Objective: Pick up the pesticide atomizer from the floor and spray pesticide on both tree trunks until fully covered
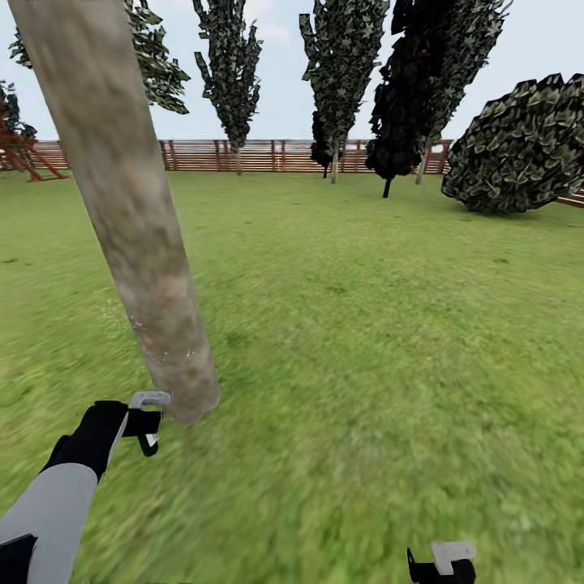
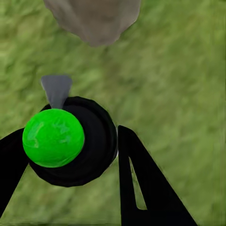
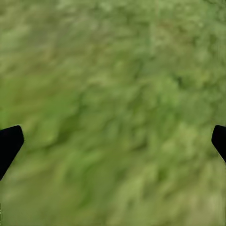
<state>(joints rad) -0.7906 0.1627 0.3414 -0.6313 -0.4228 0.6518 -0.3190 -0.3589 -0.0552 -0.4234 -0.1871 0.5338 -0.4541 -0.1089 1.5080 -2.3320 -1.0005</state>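
A thick pale grey-brown tree trunk (image 1: pixel 122 203) leans across the left of the head view, its base (image 2: pixel 94 19) standing in the green lawn. My left gripper (image 1: pixel 146 426) (image 2: pixel 70 155) hangs just beside that base, shut on the pesticide atomizer (image 1: pixel 149 400) (image 2: pixel 96 141). The atomizer is a dark round bottle with a bright green cap and a grey nozzle that points toward the trunk. My right gripper (image 1: pixel 442 561) (image 3: pixel 113 141) is low at the right over bare grass, open, with nothing between its fingers.
Lawn stretches ahead to a brown slat fence (image 1: pixel 259 154). Dark cone-shaped trees (image 1: pixel 405 89) stand along it, and a big leafy bush (image 1: pixel 519 146) sits at the right. A red-brown wooden frame (image 1: pixel 24 154) is at the far left.
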